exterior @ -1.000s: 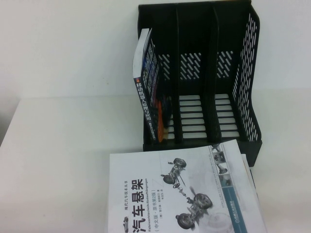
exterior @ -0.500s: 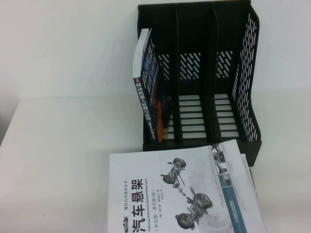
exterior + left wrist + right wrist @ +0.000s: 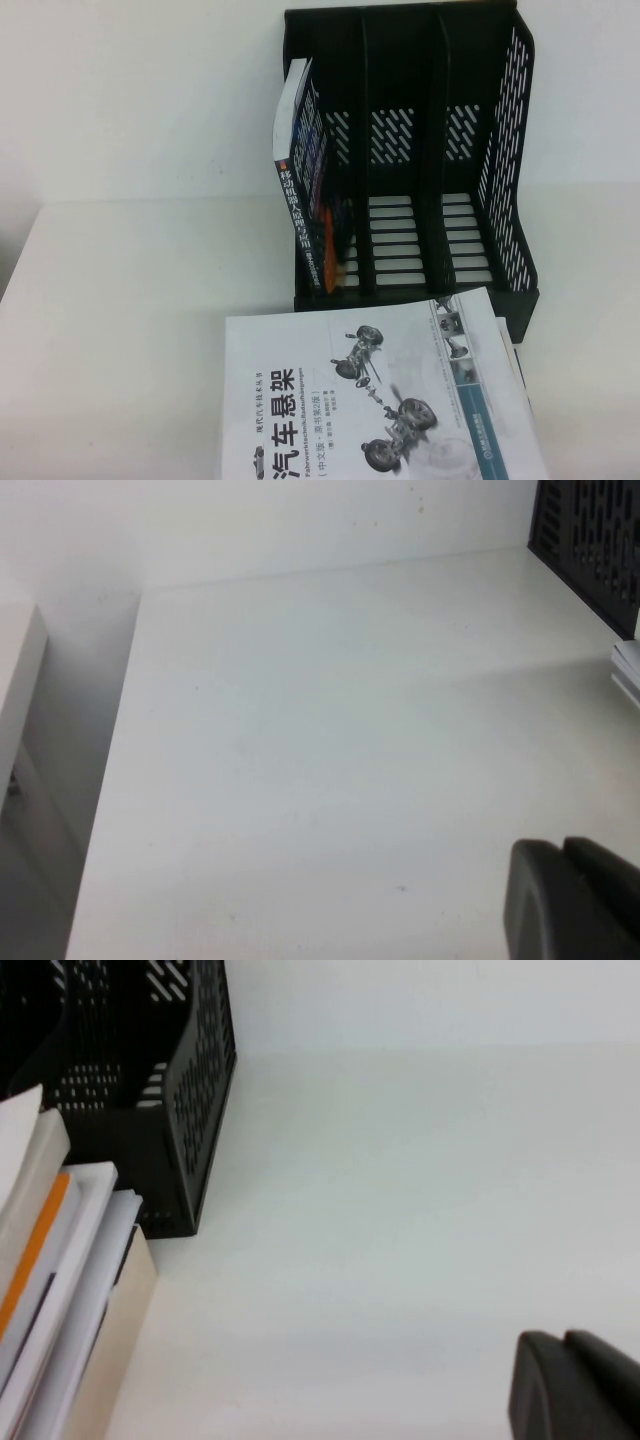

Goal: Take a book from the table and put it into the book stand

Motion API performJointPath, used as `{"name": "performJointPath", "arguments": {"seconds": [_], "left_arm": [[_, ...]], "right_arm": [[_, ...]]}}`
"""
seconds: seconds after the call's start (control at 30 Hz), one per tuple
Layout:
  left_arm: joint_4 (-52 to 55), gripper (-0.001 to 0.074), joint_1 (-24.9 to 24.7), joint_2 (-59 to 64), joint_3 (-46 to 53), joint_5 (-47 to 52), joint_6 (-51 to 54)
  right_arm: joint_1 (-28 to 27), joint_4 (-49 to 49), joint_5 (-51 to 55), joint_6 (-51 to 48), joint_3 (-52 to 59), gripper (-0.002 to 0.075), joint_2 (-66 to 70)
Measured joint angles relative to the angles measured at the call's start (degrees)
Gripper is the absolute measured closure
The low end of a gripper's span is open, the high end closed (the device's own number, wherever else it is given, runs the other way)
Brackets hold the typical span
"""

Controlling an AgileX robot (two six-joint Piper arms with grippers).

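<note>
Nearest the camera, a white-covered book (image 3: 375, 395) tops a stack on the table (image 3: 130, 330). Behind it, the book stand (image 3: 410, 160) holds the book (image 3: 312, 190), leaning in its leftmost slot. The left hand (image 3: 575, 900) and right hand (image 3: 575, 1385) hover low over bare table, the left still, the right moving; whether their fingers are apart or together I cannot tell.
</note>
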Motion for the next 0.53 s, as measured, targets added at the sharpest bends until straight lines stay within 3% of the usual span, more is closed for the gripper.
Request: {"name": "performJointPath", "arguments": {"seconds": [0.53], "left_arm": [[0.0, 0.0736, 0.0, 0.0, 0.0, 0.0, 0.1]], "right_arm": [[0.0, 0.3, 1.1, -0.8, -0.2, 0.0729, 0.0]]}}
